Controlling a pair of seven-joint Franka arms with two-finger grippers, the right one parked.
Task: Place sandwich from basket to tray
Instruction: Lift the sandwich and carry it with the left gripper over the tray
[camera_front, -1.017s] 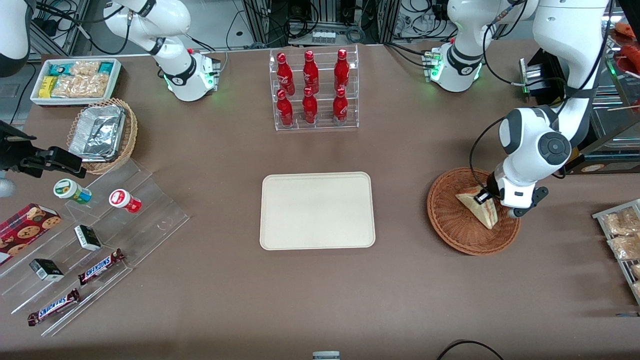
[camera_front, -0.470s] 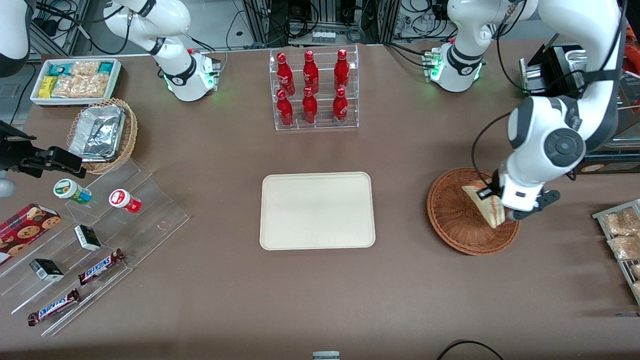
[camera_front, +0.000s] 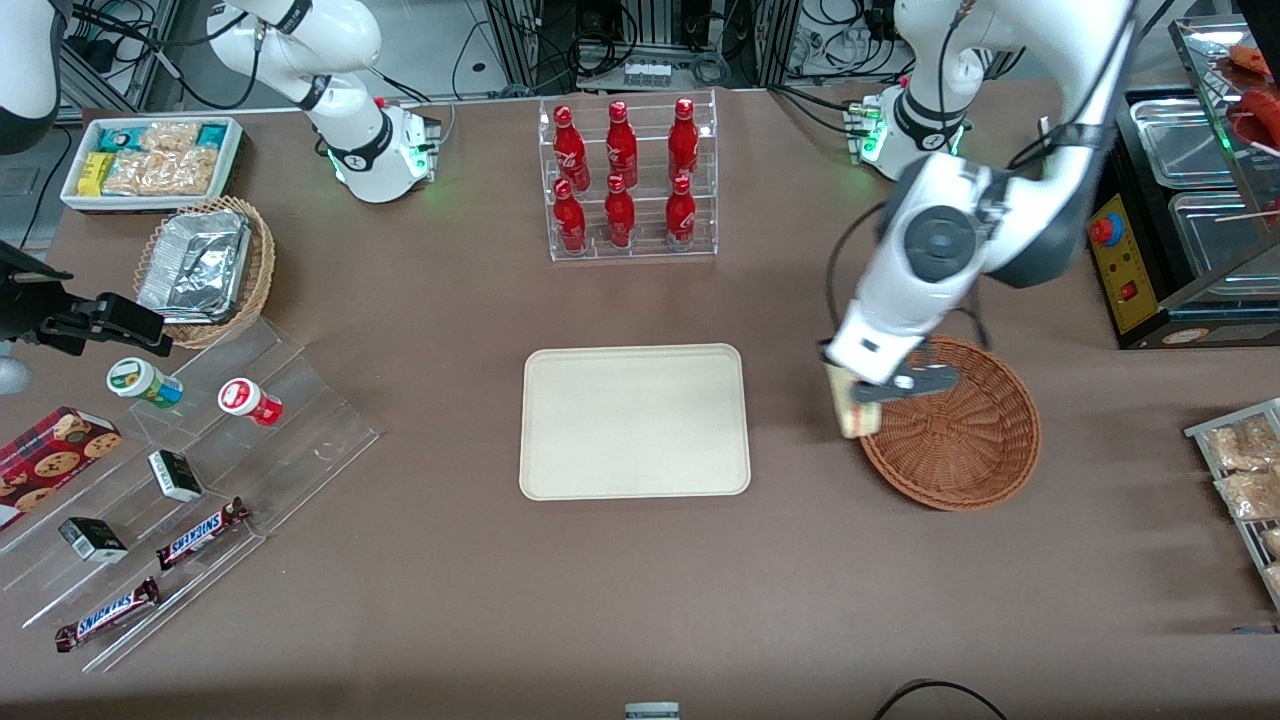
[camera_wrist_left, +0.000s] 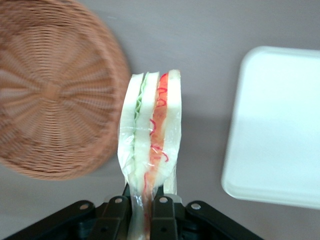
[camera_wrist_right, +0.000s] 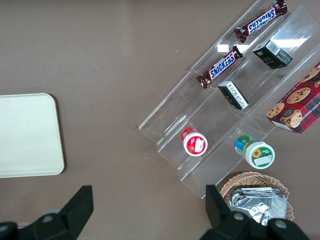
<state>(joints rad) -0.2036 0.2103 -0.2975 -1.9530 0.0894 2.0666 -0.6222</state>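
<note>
Brown table (camera_front: 400, 560): one tray (camera_front: 634, 421), two baskets (camera_front: 960, 440) (tool (camera_front: 862, 392) grips one sandwich (camera_wrist_left: 150, 145)).

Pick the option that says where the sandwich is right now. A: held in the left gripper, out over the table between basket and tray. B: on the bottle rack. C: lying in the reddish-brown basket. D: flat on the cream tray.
A: the gripper is shut on the sandwich, which hangs past the rim of the basket, short of the tray, which holds nothing.
</note>
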